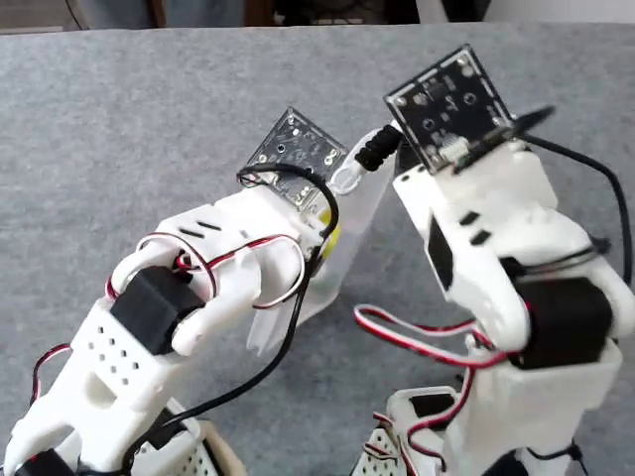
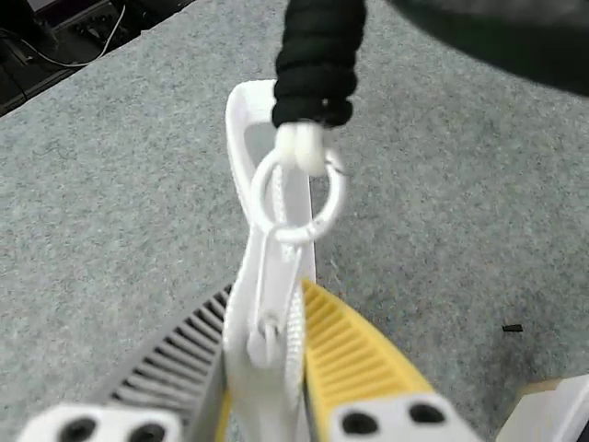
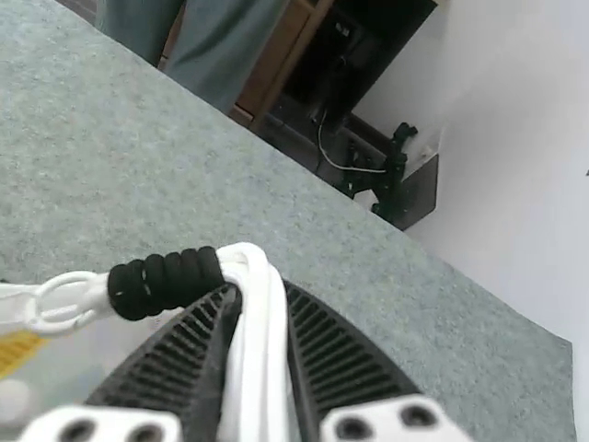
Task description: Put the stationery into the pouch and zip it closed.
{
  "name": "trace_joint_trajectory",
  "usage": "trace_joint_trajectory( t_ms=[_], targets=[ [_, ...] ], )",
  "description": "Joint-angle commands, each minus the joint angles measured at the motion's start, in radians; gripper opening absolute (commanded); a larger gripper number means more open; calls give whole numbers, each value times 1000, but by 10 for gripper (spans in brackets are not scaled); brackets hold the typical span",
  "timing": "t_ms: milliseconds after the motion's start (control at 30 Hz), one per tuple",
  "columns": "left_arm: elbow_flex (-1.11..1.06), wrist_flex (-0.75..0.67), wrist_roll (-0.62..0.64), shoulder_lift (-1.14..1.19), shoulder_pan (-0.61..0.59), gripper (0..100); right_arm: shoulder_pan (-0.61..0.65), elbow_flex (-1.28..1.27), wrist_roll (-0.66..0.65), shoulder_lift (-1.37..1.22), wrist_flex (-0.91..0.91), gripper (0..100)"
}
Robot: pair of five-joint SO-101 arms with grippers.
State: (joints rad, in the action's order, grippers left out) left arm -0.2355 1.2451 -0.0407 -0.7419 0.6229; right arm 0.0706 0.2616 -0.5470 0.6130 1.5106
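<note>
White pouch (image 1: pixel 353 230) — clamped in left end effector (image 2: pixel 269 308), its pull cord in right end effector (image 3: pixel 257 308).

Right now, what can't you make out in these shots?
Pouch contents: high view, the left arm covers most of it; stationery inside unconfirmed.
Zipper travel: left wrist view, the track disappears inside the left gripper and off the edge.
Pull cord end: right wrist view, hidden inside the right gripper.

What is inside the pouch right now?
The pouch is translucent, but the arms cover most of it. A yellow patch shows through its wall; that may be the left gripper's finger rather than stationery. No contents can be identified.
</note>
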Motion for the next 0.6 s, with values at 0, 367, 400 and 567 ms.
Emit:
trace_joint_trajectory(
  t_ms=[0,367,400,567],
  targets=[
    [12,52,-2,-52,5,27,-94,-48,-14,4,-101,12],
    [12,104,-2,-109,5,27,-213,-283,-15,2,-270,12],
    [12,112,-3,-114,5,27,-221,-300,-15,2,-284,12],
    [12,133,-3,-138,5,27,-258,-372,-15,2,-339,12]
  ],
)
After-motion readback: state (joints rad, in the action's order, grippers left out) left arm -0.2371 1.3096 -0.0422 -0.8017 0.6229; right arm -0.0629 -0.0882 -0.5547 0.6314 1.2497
